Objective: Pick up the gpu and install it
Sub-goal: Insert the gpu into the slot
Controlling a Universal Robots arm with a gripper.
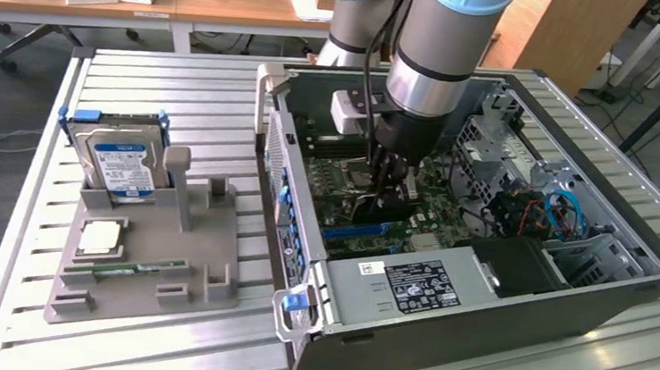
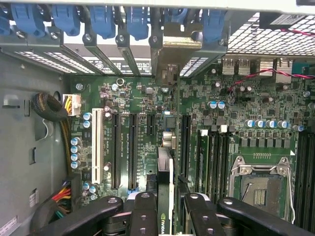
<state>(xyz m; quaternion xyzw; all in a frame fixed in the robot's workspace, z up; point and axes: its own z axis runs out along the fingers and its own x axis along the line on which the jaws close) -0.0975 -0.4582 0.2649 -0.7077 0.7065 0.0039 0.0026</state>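
While clamping the claw (image 2: 170,209) narrowly on the gpu (image 2: 163,223), holds the card upright, edge-on, over the motherboard (image 2: 231,113) among long black slots inside the open computer case (image 1: 495,343), bracket end toward the blue clips (image 2: 103,19). Beyond, on the bench (image 1: 171,90), hard drive (image 1: 123,162) standing in grey holder (image 1: 170,243).

On the tabletop (image 1: 171,81), an open computer case (image 1: 608,290) lies at the exterior view's right and a holder (image 1: 170,243) at its left. In the holder, a hard drive (image 1: 123,162) stands upright at the far end, with a processor chip (image 1: 100,238) and a memory stick (image 1: 132,268) nearer. Inside the case, the end effector (image 1: 387,190) grips the gpu (image 2: 165,172) on edge over the motherboard (image 2: 142,98). A power supply (image 1: 411,282) sits at the near end.
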